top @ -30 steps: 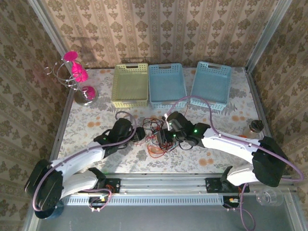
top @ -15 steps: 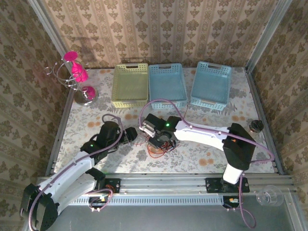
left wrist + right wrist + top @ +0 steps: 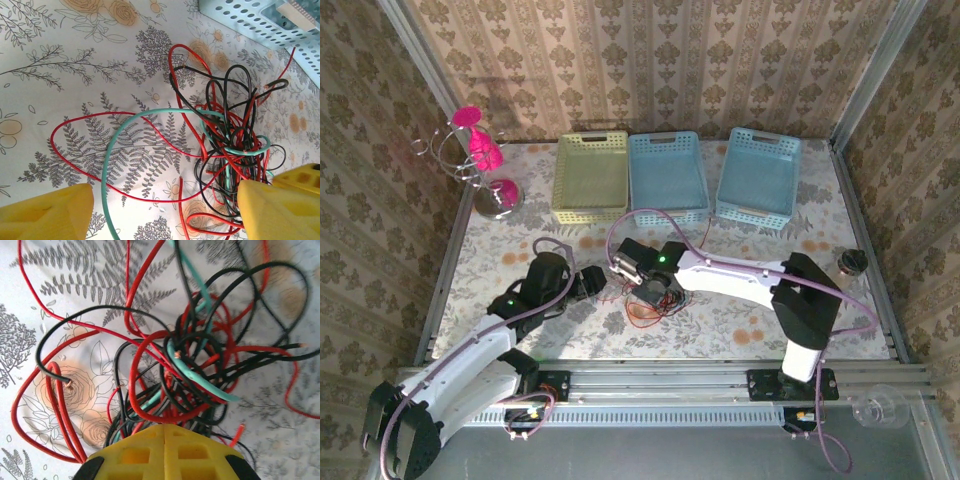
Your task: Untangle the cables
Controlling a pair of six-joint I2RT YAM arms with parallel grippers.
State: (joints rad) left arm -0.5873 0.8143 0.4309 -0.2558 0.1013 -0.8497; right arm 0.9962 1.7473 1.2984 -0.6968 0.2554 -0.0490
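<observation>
The cables, thin red, black and teal wires, lie in a loose tangle on the flowered table top near the middle. My right gripper is just above the tangle. In the right wrist view its yellow fingers meet flush, and several strands of the cables run in under the gripper's tips. My left gripper stands just left of the tangle, open. In the left wrist view the left gripper straddles a teal loop and red loops, with the cables' knot by its right finger.
Three baskets line the back: yellow-green, blue and blue; the corner of one shows in the left wrist view as a blue basket. A pink-topped wire stand is at the back left. A small round object sits at the right edge.
The right arm turned and came down over the tangle and its jaws shut there. The left arm drew back to the left and its jaws opened wider.
</observation>
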